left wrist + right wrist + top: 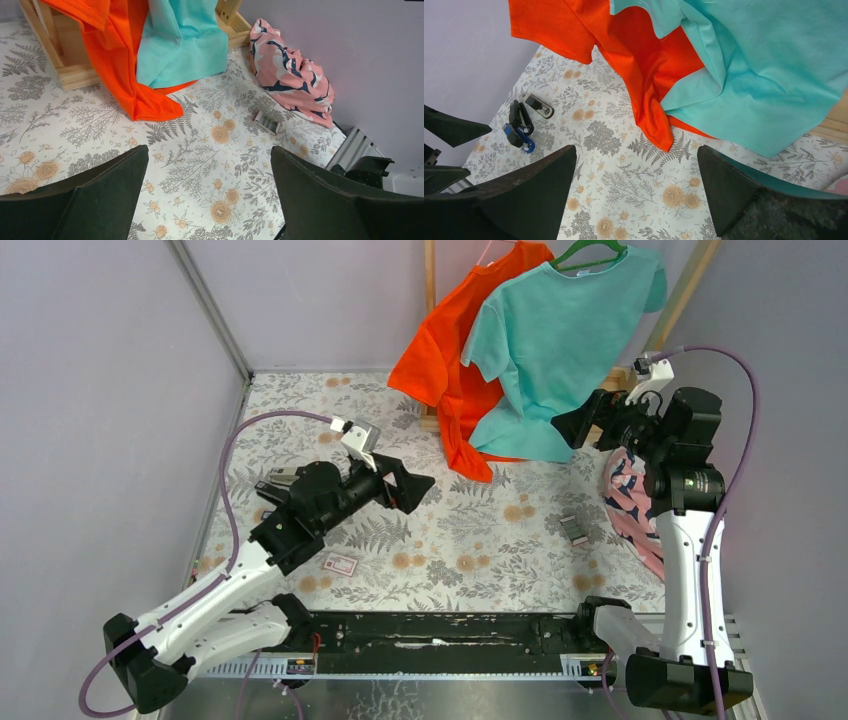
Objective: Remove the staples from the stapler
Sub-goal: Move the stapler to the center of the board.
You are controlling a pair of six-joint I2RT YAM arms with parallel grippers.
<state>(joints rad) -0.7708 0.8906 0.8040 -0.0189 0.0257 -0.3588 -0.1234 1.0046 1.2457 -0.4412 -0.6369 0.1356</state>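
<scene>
The stapler (536,106), black on a silver-grey base, lies on the flowered cloth near the left wall. In the top view the stapler (283,476) shows as a grey sliver just behind my left arm. No staples show anywhere. My left gripper (420,495) hangs open above the cloth's middle, to the right of the stapler and apart from it. Nothing is between its jaws in the left wrist view (210,150). My right gripper (572,425) is raised at the back right, far from the stapler. It is open and empty (636,149).
A blue-and-black bar (518,131) lies beside the stapler. A red-and-white card (340,563) sits near the front left. A small grey-and-dark object (573,528) (266,122) lies right of centre. Orange (440,350) and teal (560,340) shirts hang at the back, and pink patterned cloth (630,505) is piled at the right.
</scene>
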